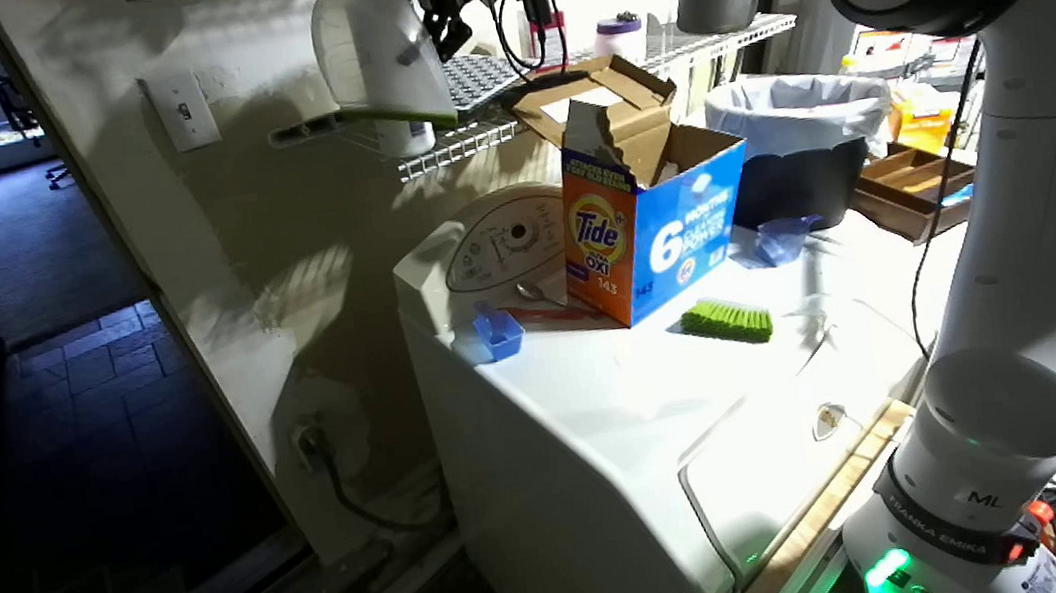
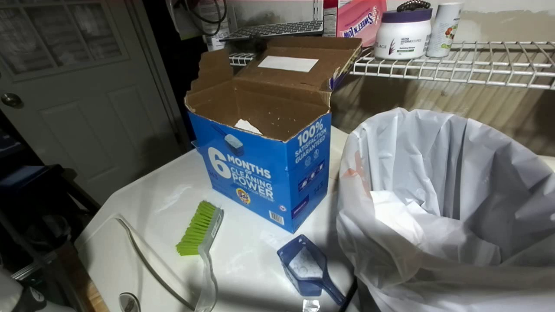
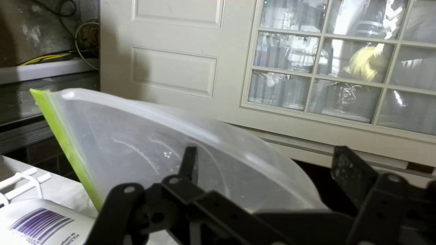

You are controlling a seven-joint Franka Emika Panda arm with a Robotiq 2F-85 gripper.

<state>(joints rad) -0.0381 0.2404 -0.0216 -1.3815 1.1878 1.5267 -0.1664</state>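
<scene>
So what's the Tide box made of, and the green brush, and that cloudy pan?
The Tide box looks like cardboard: printed and smooth outside, bare brown inside. The brush seems plastic: stiff green bristles, shiny clear-looking handle. The pan is probably smooth plastic, since it's cloudy with shiny streaks; its green edge might be rubber or plastic.

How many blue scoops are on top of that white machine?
2 in view. One scoop lies left of the Tide box in an exterior view; the other scoop sits beside the lined bin in both exterior views. More could be hidden inside the box.
</scene>
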